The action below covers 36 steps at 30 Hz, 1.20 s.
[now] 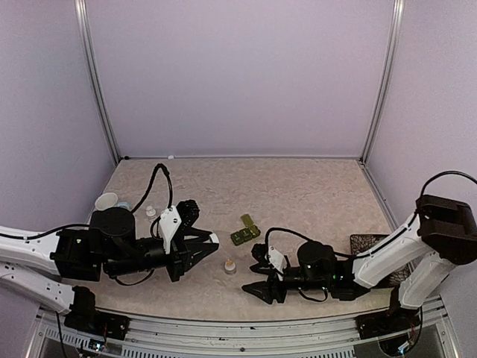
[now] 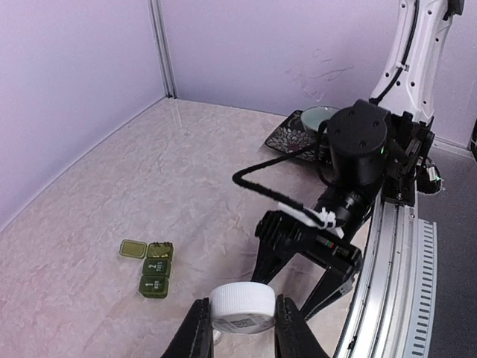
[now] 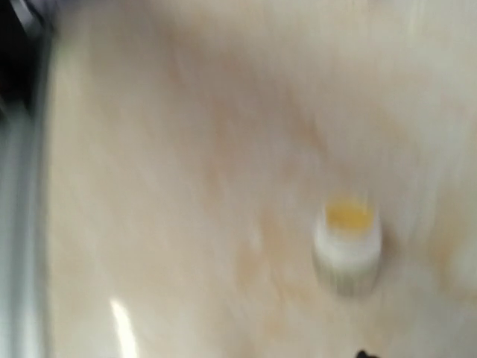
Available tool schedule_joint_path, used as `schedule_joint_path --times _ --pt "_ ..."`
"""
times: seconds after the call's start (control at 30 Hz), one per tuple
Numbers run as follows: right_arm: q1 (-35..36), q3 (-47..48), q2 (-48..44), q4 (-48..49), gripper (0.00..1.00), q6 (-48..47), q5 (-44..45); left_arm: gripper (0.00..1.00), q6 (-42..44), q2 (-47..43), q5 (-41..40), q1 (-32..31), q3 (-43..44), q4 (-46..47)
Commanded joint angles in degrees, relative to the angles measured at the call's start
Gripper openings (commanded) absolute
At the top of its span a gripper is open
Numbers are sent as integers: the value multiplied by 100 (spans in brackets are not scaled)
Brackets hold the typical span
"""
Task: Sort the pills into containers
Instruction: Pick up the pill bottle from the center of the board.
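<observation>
**Tabletop** (image 1: 313,186): pale, marbled; carries the containers and the bottle.

**Right pincer** (image 1: 255,280): jaws spread, holding nothing. It lies low at the near edge and points left at the bottle just beside it, so it is judged the nearer free arm.

**Left pincer** (image 2: 240,328): clamped on a white cap (image 2: 242,302).

**Containers** (image 1: 244,236): dark green three-cell strip beyond the bottle, between the two arms. Its long axis runs roughly left to right. One end lid is flipped open.

**Bottle** (image 1: 229,266): upright and uncapped, between both pincers. The blurred yellow contents are probably the pills.
</observation>
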Motion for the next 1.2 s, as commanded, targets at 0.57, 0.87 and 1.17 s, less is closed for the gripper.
schedule_joint_path --times 0.57,0.87,1.17 --pt "-109 1095 2770 1781 55 -443 1019 24 -1268 -338 -701 90 626 -1642" --pt "-120 1130 3094 2085 43 -486 982 24 -1394 -317 -576 243 637 -1708" --pt "-204 1153 3410 2371 45 -392 1126 23 -1441 -234 -408 370 645 -1670"
